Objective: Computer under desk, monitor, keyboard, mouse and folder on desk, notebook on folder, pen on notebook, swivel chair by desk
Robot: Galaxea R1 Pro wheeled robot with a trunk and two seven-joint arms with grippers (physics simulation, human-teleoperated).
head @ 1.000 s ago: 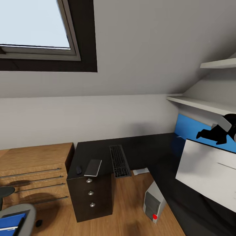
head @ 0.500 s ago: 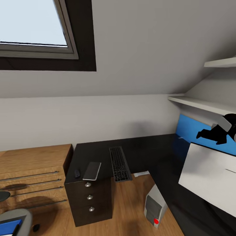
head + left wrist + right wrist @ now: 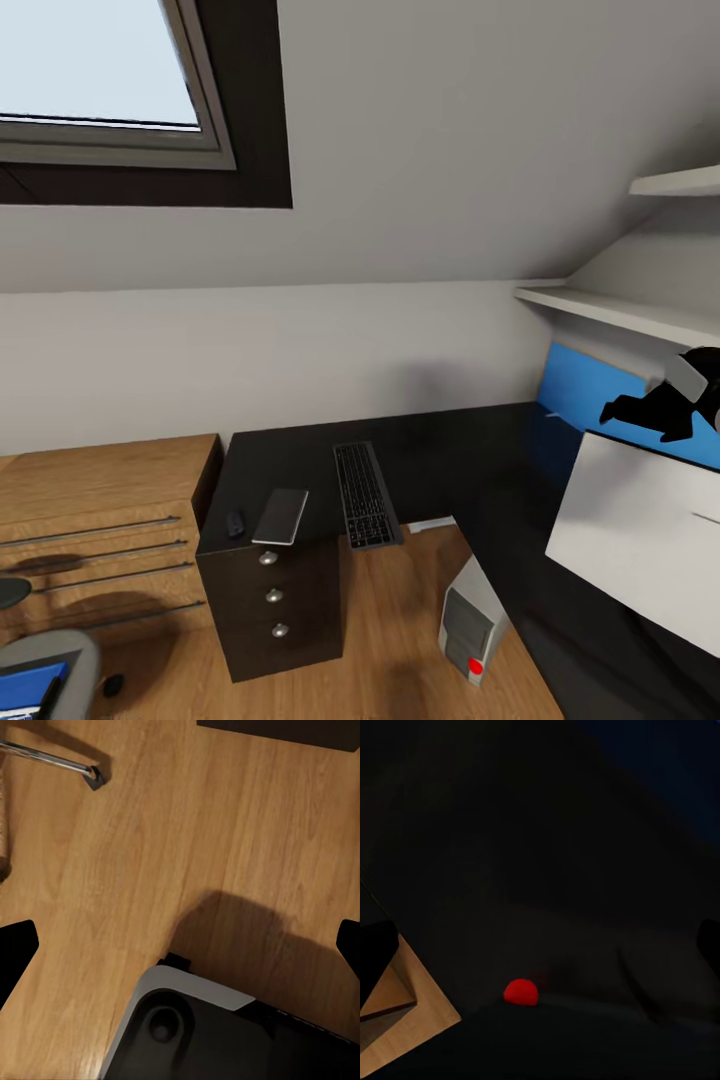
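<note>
Desk (image 3: 440, 460) | one keyboard (image 3: 364, 494) | one notebook (image 3: 281, 515) | one computer (image 3: 470, 620)

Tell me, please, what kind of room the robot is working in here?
Probably an attic bedroom used as a home office: a skylight in the sloped ceiling, a black desk bearing a keyboard, and a wooden dresser beside it.
</note>
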